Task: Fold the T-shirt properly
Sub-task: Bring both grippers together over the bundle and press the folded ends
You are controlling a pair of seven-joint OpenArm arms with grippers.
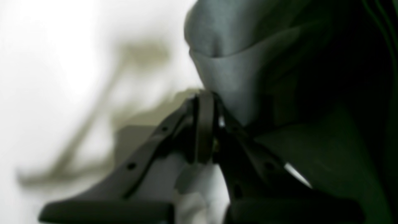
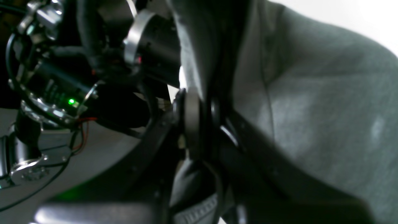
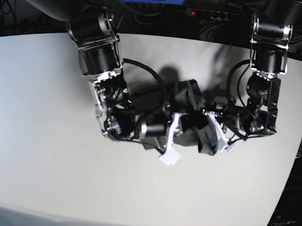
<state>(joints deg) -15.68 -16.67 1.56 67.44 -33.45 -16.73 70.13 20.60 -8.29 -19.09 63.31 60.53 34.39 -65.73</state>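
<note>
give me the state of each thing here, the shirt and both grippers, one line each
T-shirt: bunched up between the two arms, not folded, gripped on both sides
left gripper: shut on the T-shirt, cloth pinched at the fingertips
right gripper: shut on the T-shirt, cloth caught between the fingers
table: white; the T-shirt sits over its middle

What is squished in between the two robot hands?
The T-shirt, bunched up. The base view shows it hanging between the left gripper and the right gripper, and each wrist view shows shut fingers pinching its grey cloth.
</note>
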